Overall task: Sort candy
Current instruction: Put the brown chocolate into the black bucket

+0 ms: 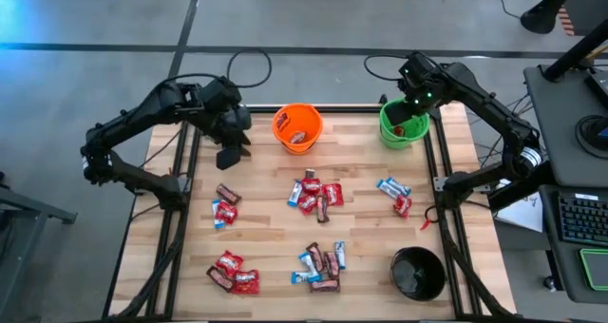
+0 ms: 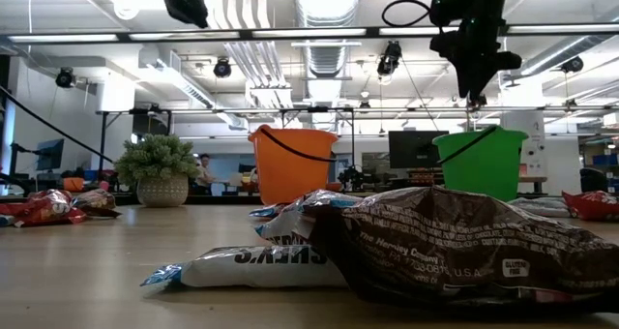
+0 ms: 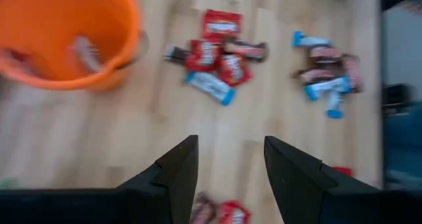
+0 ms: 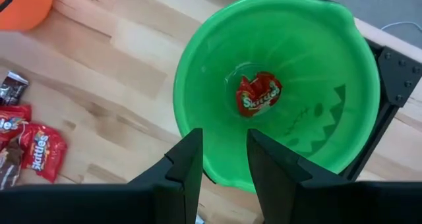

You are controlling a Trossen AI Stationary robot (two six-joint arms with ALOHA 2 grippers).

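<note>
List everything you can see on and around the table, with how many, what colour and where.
Orange bucket: one, orange, far middle of the table, candy inside.
Green bucket: one, green, far right, one red packet at its bottom.
Black bucket: one, black, near right corner.
Candy: about six loose clusters, red, blue-and-white and dark brown, spread over the table's middle and near half.
Plant: one, green in a pale pot, on the table's far left corner in the low view.
Table: one, light wood.
Left tool: open, empty, above the table left of the orange bucket.
Right tool: open, empty, above the green bucket.
</note>
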